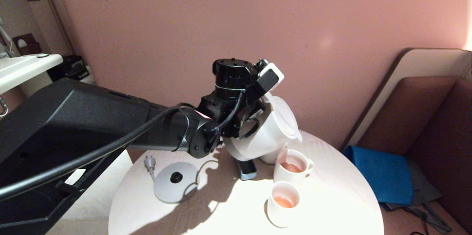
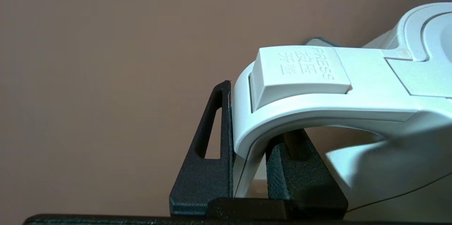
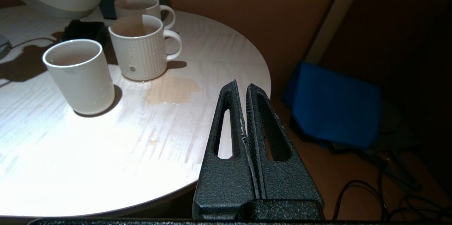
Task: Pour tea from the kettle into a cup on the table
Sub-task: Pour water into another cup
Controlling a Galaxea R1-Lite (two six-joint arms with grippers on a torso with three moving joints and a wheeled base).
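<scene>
My left gripper [image 2: 254, 119] is shut on the loop handle of the white kettle [image 1: 271, 131], held above the table [image 1: 332, 205] and tipped to the right. Its spout hangs over a ribbed white mug [image 1: 293, 176], and tea lies in it. Orange-red tea also lies in the plain white cup [image 1: 282, 209] nearer to me. A third mug [image 3: 141, 4] stands behind, half hidden by the kettle. My right gripper [image 3: 242, 87] is shut and empty beside the table's right edge, out of the head view.
The grey kettle base [image 1: 175, 185] with cord and plug lies on the table's left. A dark flat object [image 1: 246, 169] lies under the kettle. A tea puddle [image 3: 171, 90] spreads beside the ribbed mug. A blue cloth [image 1: 383, 172] lies on the right.
</scene>
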